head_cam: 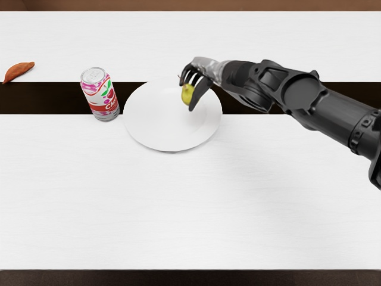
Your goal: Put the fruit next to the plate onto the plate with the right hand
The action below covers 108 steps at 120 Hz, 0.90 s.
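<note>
White surface (178,196), dark band (47,98) crossing it.
Resting on it: round white plate (161,122); upright red-and-white drink can (100,95) just beside; orange elongated object (18,71) far left.

Lit brightly and evenly from above, softly, with hard shadows nowhere. Showed only a faint grey smudge of shade on the white wood-grain tabletop (178,196) below the black jointed robot arm (309,104). Caught a dull sheen on the silver top of the red-and-white drink can (100,94). Nearly washed the round white plate (155,128) into the table. Rendered sharp from edge to edge, lines straight at the borders.
</note>
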Tool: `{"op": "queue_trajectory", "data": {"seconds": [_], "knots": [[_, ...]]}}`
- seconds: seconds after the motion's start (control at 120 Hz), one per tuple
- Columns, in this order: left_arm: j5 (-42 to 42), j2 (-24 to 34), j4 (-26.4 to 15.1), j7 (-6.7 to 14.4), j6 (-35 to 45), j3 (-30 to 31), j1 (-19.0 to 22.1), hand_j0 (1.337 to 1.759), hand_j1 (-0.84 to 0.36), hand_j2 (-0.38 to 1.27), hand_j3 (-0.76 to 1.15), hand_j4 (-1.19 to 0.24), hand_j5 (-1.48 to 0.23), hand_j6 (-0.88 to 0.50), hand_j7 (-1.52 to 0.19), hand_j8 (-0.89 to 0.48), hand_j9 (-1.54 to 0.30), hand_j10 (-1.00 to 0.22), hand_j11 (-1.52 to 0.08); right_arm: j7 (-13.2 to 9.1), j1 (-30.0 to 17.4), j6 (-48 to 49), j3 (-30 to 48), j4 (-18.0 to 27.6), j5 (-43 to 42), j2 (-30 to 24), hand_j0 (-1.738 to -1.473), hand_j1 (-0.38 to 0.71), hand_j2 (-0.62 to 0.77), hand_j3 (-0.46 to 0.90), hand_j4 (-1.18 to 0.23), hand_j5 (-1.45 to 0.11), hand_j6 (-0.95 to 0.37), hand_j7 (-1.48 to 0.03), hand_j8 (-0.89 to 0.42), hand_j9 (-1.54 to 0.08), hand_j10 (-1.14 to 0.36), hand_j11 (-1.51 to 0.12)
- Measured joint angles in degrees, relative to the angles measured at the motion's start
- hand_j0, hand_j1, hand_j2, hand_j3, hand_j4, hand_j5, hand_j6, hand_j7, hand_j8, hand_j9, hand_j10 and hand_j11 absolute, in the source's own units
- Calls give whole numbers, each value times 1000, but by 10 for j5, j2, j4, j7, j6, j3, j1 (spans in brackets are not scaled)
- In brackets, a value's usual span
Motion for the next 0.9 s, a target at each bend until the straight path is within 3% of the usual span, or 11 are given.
{"op": "queue_trajectory", "data": {"seconds": [0.067, 0.217, 0.375, 0.458, 0.55, 0.617, 0.642, 0.758, 0.9], "knots": [[0, 0, 0, 0, 0, 0, 0, 1658, 325, 4, 0, -21, -27, -21, -27, -20, -27, -20, -27, 1, 2, 15, 0, 0, 0, 0, -1654, 282, 567, 1, -732, -1243, -519, -1130, -361, -1226, -625, -1207], [0, 0, 0, 0, 0, 0, 0, 1658, 325, 4, 0, -21, -26, -21, -26, -20, -26, -20, -26, 3, 6, 4, 14, -1, 11, 0, -1656, -26, 282, 0, -368, -621, -267, -565, -190, -613, -315, -603], [0, 0, 0, 0, 0, 0, 0, 1658, 325, 4, 0, -21, -26, -20, -26, -20, -26, -20, -26, 2, 7, -4, 17, 2, 16, 0, -1657, -201, 130, 0, -170, -286, -124, -260, -88, -282, -145, -278], [0, 0, 0, 0, 0, 0, 0, 1658, 325, 4, 0, -21, -26, -21, -26, -20, -26, -20, -26, -25, 5, -21, 18, 24, 29, 0, -1658, -250, 87, 0, -113, -190, -82, -173, -58, -188, -97, -185], [0, 0, 0, 0, 0, 0, 0, 1658, 325, 4, 0, -20, -26, -20, -26, -20, -26, -20, -26, -74, 4, -27, 19, 111, 90, -21, -1658, -286, 56, 0, -73, -121, -53, -110, -38, -120, -62, -118], [0, 0, 0, 0, 0, 0, 0, 1658, 325, 4, 0, -20, -26, -20, -26, -20, -26, -20, -27, -103, 3, -28, 21, 209, 154, -67, -1658, -304, 40, 0, -56, -85, -40, -80, -31, -84, 117, -85], [0, 0, 0, 0, 0, 0, 0, 1658, 325, 4, 0, -20, -26, -20, -26, -20, -26, -20, -26, -109, 3, -29, 23, 254, 180, -96, -1658, -309, 35, 0, -50, -75, -36, -70, -28, -74, 103, -75], [0, 0, 0, 0, 0, 0, 0, 1658, 325, 4, 0, -20, -26, -20, -26, -20, -26, -20, -26, -125, -1, -6, 43, 444, 264, -260, -1658, -327, 20, 0, -29, -43, -21, -40, -16, -42, 58, -43], [0, 0, 0, 0, 0, 0, 0, 1658, 325, 4, 0, -21, -26, -20, -26, -20, -26, -20, -26, -128, -35, 152, 56, 525, 341, -407, -1658, -338, 10, 0, -14, -21, -10, -20, -8, -21, 29, -21]]}}
